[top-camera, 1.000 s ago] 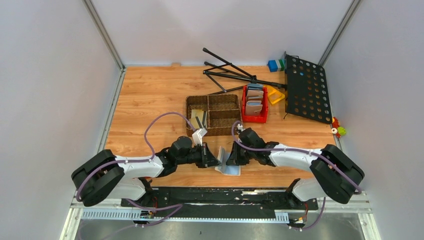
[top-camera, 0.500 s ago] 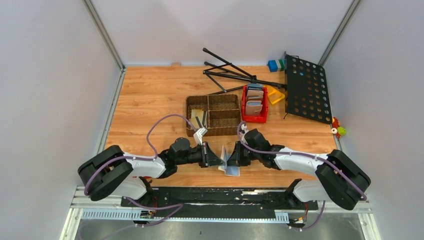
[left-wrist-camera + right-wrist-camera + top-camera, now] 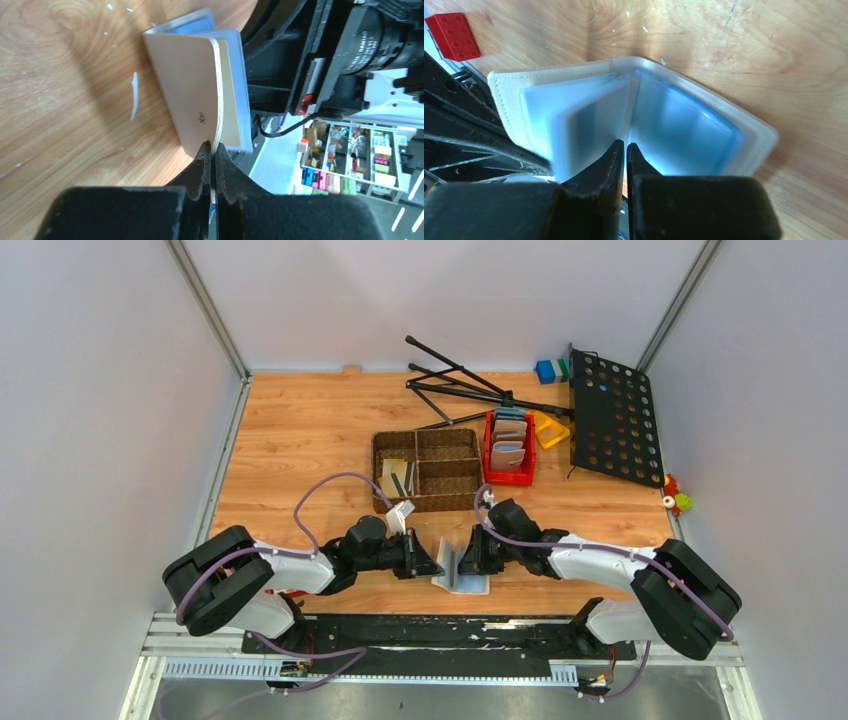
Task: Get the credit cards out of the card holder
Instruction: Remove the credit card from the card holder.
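Near the front table edge the card holder (image 3: 462, 578) stands half open. A pale yellow sheet (image 3: 231, 100) behind its beige cover may be a card not yet removed, so the task looks partly done. The left gripper (image 3: 210, 150) is pinched on the cover's edge, propping it up. The right gripper (image 3: 625, 147) is nearly closed, its tips in the blue-grey inner fold; whether it pinches anything is unclear. Farther back, several credit cards (image 3: 397, 477) lie in the woven basket (image 3: 445, 502).
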